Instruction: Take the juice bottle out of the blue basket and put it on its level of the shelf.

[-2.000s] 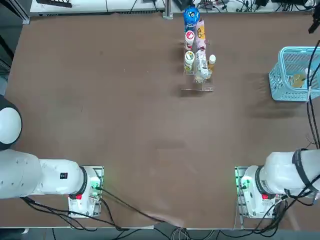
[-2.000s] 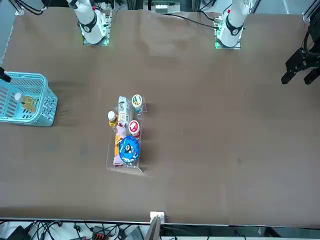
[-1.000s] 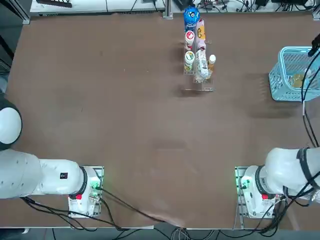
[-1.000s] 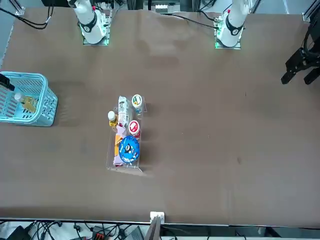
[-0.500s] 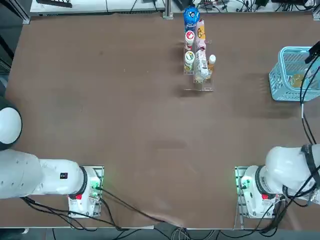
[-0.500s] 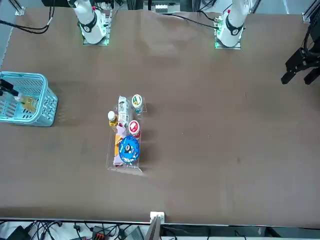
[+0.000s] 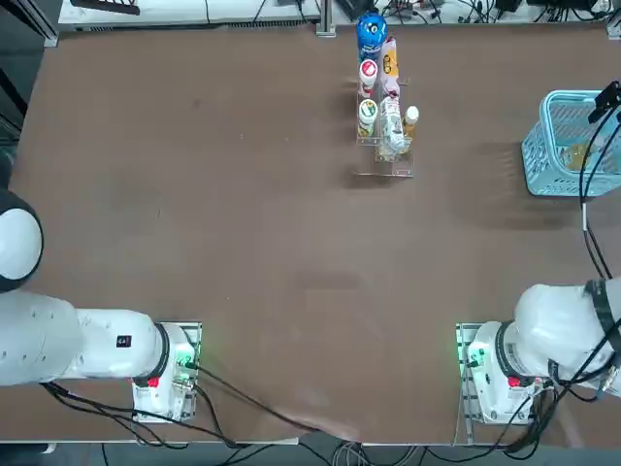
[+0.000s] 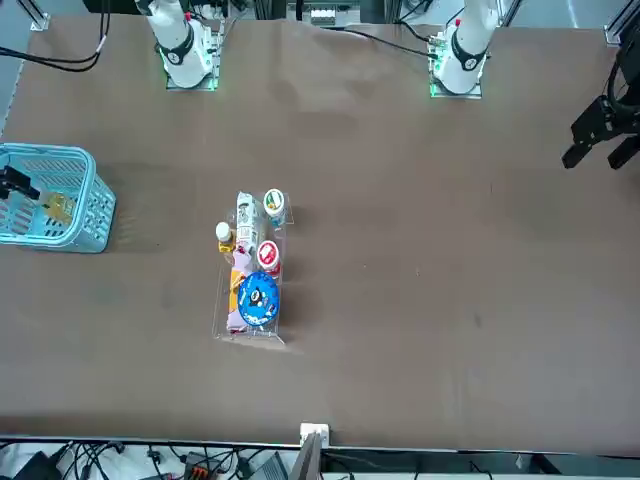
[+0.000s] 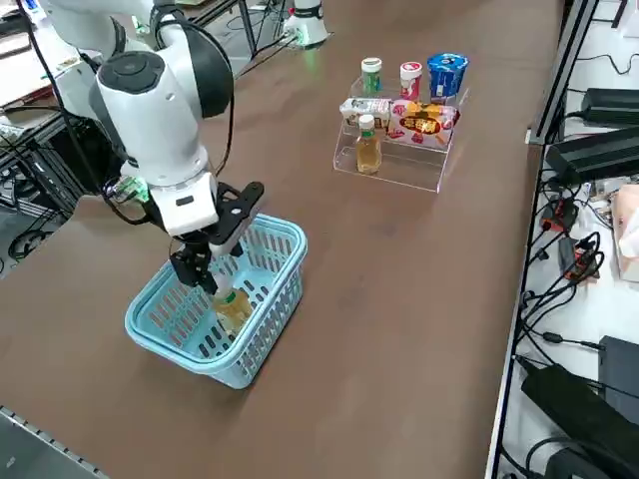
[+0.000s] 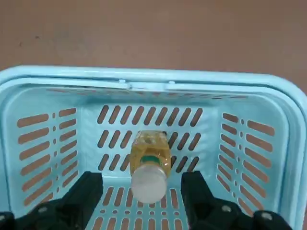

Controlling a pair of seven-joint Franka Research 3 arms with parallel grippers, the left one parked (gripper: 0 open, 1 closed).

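Writing on the labels is too small to read anywhere; the shelf (image 9: 399,140), upper centre of the side view, shows only colours: a blue tub, red and green caps. Right gripper (image 10: 142,194) hangs inside the blue basket (image 9: 265,309) at lower left of that view, fingers (image 10: 87,189) spread wide, gripping nothing. The juice bottle (image 10: 149,165) lies tipped over in the basket, white cap toward the gripper, between the two fingertips, no contact visible.

light blue lattice-sided basket (image 10: 144,84) on a brown counter (image 7: 243,243), amber juice bottle (image 10: 149,155) with white cap, black hand (image 10: 141,199).
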